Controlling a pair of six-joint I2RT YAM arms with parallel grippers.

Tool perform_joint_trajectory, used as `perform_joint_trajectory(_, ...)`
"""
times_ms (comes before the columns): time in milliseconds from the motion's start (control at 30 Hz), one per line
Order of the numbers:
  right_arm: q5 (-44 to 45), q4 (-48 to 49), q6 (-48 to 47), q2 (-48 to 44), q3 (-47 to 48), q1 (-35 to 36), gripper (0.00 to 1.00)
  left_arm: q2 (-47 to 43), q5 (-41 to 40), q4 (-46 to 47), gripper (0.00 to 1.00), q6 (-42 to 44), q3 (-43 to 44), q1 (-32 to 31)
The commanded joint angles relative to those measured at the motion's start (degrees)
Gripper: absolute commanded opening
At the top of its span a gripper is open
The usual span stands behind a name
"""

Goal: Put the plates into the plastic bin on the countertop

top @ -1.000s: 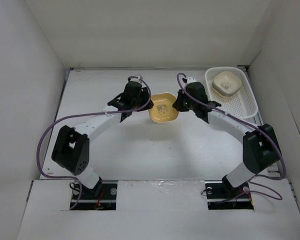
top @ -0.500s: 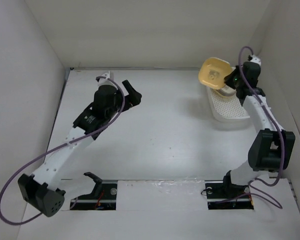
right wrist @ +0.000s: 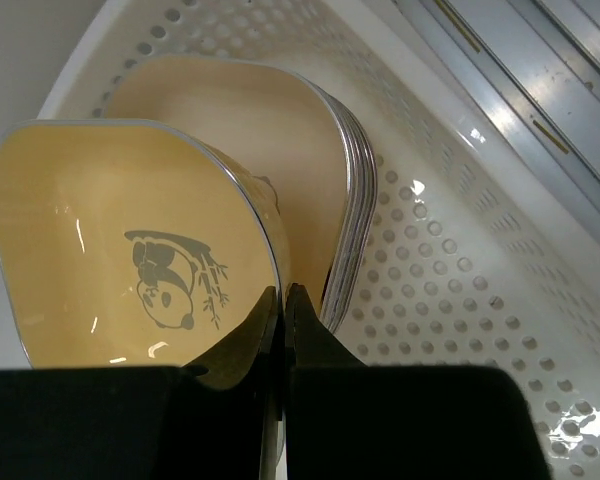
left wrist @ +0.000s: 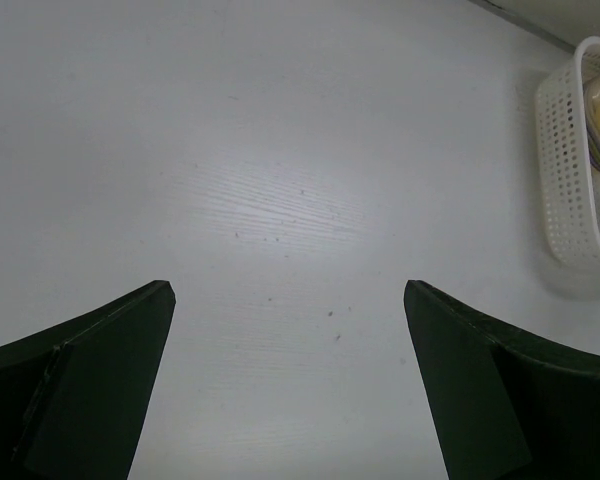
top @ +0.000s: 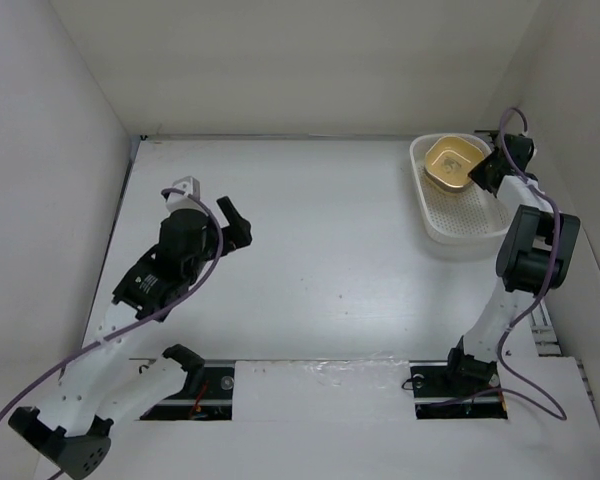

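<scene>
My right gripper [right wrist: 283, 292] is shut on the rim of a yellow plate [right wrist: 120, 250] with a panda picture. It holds the plate in the white perforated plastic bin [right wrist: 460, 270], against a stack of cream plates [right wrist: 300, 150]. In the top view the yellow plate [top: 454, 162] sits in the bin [top: 470, 222] at the far right, with my right gripper [top: 485, 172] at its right edge. My left gripper [left wrist: 285, 300] is open and empty over the bare white countertop [left wrist: 260, 200], at the left in the top view [top: 230, 225]. No other plates show on the countertop.
The bin also shows at the right edge of the left wrist view [left wrist: 575, 180]. White walls enclose the table on three sides. A metal rail [right wrist: 520, 90] runs beside the bin. Purple cables trail from both arms.
My right gripper has carried the yellow plate from mid-table to the bin and lowered it in. My left arm has drawn back to the left and nearer.
</scene>
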Motion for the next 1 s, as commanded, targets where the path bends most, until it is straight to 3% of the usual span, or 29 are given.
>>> perform_joint_trajectory(0,-0.12,2.26,2.41,-0.89,4.43,-0.08,0.00,-5.39,-3.04,0.00,1.00,3.39,-1.68,0.09)
perform_joint_trajectory(67,0.77,2.26,2.41,-0.20,4.43,-0.08,0.00,-7.86,-2.51,1.32,1.00,4.01,-2.30,0.09)
perform_joint_trajectory(133,1.29,2.26,2.41,0.33,4.96,-0.08,0.08,-7.86,-1.81,1.33,1.00,4.01,-2.83,0.09)
perform_joint_trajectory(167,1.30,1.65,2.41,0.34,4.96,-0.08,0.15,-7.86,-1.81,1.33,1.00,4.01,-2.83,0.09)
perform_joint_trajectory(200,1.30,1.64,2.41,0.34,4.96,-0.08,0.38,-7.86,-1.81,1.33,1.00,4.01,-2.83,0.09)
perform_joint_trajectory(233,1.30,1.64,2.41,0.34,4.96,-0.08,0.51,-7.08,-1.81,1.33,1.00,4.01,-2.83,0.09)
perform_joint_trajectory(267,1.30,1.64,2.41,0.34,4.96,-0.08,0.57,-6.29,-1.81,1.33,1.00,4.01,-2.83,0.09)
perform_joint_trajectory(500,0.77,-0.99,2.41,0.34,7.25,-0.08,0.71,-5.67,-0.58,1.33,1.00,4.01,-2.30,0.09)
perform_joint_trajectory(600,1.55,-1.00,2.41,-4.31,6.72,1.49,1.00,-5.67,-1.37,1.33,1.00,4.01,-2.83,0.09)
perform_joint_trajectory(800,4.89,-7.90,-5.22,-17.31,5.58,9.31,1.00,-4.09,-7.23,-1.30,1.00,1.64,-1.08,0.09)
perform_joint_trajectory(967,9.99,-13.20,-11.12,-32.16,-4.24,20.39,1.00,-0.49,-10.94,-4.55,1.00,1.63,5.15,1.84)
